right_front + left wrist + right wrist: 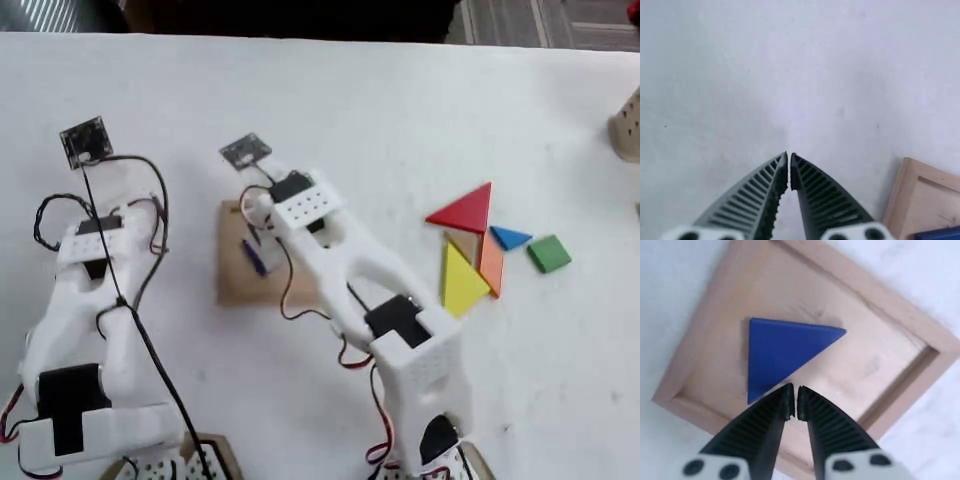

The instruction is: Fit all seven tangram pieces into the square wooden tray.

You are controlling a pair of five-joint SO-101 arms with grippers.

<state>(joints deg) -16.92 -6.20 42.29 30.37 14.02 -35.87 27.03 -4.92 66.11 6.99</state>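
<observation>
The square wooden tray (236, 288) lies in the middle of the table, under the right arm. A large blue triangle (782, 352) lies flat inside the tray (900, 325). My right gripper (793, 401) hangs just over one edge of that triangle, shut with nothing between its fingers. To the right lie a red triangle (465, 210), a yellow triangle (460, 282), an orange piece (491, 265), a small blue triangle (510, 237), a green square (548, 253) and a tan piece (461, 243). My left gripper (788, 170) is shut over bare table, left of the tray's corner (925, 200).
A tan perforated object (627, 125) stands at the right edge of the table. Black cables (150, 340) run along the left arm. The loose pieces sit in a tight cluster, some touching each other.
</observation>
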